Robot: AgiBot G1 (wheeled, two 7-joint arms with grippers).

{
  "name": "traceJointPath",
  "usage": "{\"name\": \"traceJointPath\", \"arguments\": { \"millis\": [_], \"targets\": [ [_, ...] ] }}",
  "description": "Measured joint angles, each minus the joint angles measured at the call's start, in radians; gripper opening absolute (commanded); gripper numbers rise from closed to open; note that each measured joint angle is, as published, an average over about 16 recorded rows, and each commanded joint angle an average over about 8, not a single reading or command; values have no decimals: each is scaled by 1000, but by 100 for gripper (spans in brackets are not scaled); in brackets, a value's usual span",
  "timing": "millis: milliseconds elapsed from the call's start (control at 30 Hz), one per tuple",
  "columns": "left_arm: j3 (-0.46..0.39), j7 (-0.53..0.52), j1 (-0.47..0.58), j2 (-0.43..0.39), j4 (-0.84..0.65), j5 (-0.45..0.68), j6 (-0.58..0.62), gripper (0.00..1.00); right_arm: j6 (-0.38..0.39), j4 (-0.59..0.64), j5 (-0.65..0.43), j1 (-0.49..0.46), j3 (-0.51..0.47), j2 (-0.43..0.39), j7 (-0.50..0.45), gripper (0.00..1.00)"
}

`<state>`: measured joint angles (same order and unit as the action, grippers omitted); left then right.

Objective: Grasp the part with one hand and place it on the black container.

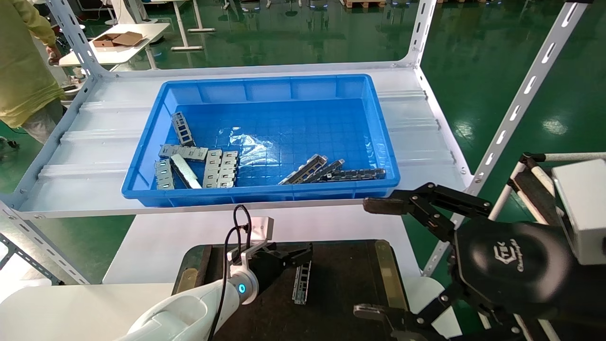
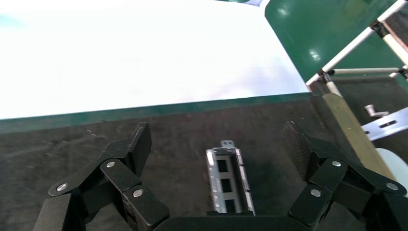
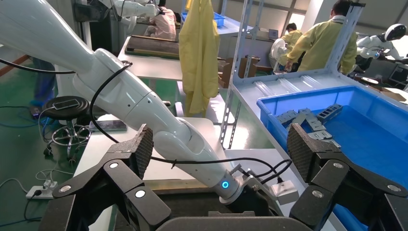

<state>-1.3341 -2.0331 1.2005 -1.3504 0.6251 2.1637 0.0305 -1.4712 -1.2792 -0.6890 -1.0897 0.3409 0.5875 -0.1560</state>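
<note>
Our narrow silver-grey channel part (image 1: pixel 301 282) already lies on the flat black felt container (image 1: pixel 350 284), lower centre; our left gripper (image 2: pixel 219 144) hovers wide open and empty, and our right gripper (image 1: pixel 374 258) is open too.

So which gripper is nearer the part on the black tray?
Left. The left gripper hangs open right over the part on the tray; the right gripper is open, off past the tray's right edge.

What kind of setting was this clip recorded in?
Probably a factory-style robot test floor: glossy green floor, a slotted-angle metal rack carrying a blue bin of stamped metal parts, and workers in yellow coats at similar racks nearby.
</note>
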Motion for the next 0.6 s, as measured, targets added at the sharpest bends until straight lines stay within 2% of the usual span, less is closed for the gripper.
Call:
{"name": "traceJointPath", "arguments": {
  "millis": [267,600],
  "targets": [
    [11,16,-5,47,82,24,44,100,0,0,0,0,0,0,0,100],
    [-11,13,-5,173,302,-1,117,100,0,0,0,0,0,0,0,100]
  ]
}}
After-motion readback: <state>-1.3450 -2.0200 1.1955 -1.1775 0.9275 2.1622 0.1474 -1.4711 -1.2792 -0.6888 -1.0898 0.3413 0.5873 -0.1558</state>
